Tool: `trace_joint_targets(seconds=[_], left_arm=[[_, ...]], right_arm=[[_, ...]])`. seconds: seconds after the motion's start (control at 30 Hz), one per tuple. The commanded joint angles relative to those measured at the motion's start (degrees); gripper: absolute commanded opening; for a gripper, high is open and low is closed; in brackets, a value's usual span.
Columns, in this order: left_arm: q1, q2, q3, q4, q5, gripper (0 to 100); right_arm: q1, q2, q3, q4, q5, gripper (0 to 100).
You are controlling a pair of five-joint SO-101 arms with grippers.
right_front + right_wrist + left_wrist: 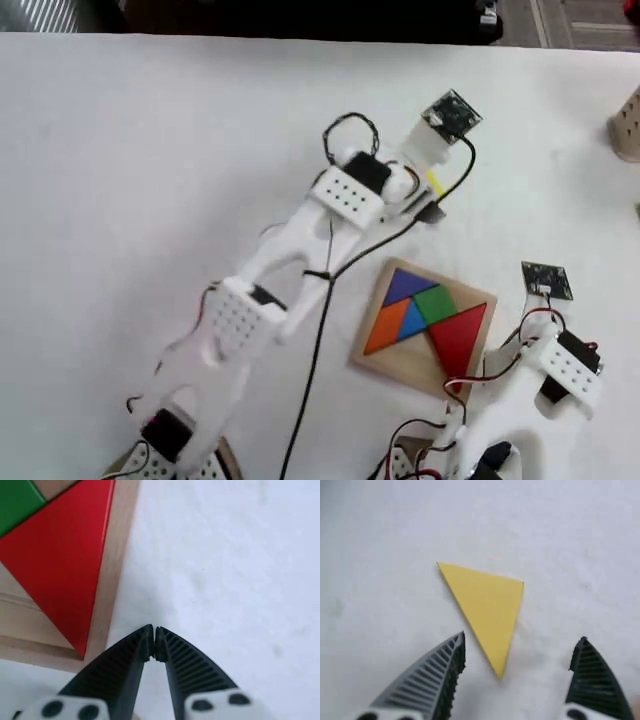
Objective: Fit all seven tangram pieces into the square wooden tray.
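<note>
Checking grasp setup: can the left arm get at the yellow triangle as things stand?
Probably yes: the left end effector is open just above the yellow triangle, which lies flat on the table with nothing in the way.

On my right wrist view the tray ran off the frame, so I got the red triangle cut short and only a corner of the green piece. From the high view, wires on the right arm covered the tray's near corner. A beige object was clipped by the frame, and the small pieces were too tiny for me to judge their seams.
</note>
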Motion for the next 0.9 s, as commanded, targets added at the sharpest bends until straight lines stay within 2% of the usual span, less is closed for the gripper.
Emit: trace_joint_targets(seconds=[0.0,0.17,0.43,0.6,0.87], left_arm=[[-0.2,10.9,-17.8,-0.1,0.6,33],[1.0,24.4,-34.4,1.1,0.7,33],[0.5,24.7,-30.6,1.8,0.7,33],[0.5,24.5,-31.9,8.7,0.7,33],[-3.7,22.5,-33.8,22.2,0.7,33]], right_arm=[[0.0,-0.7,-0.4,-0.4,1.1,1.8],[0.0,-0.8,-0.4,0.2,1.1,1.8],[0.0,-0.8,-0.4,0.2,1.1,1.8],[0.0,-0.7,-0.4,0.2,1.1,1.8],[0.0,-0.7,-0.4,0.2,1.1,1.8]])
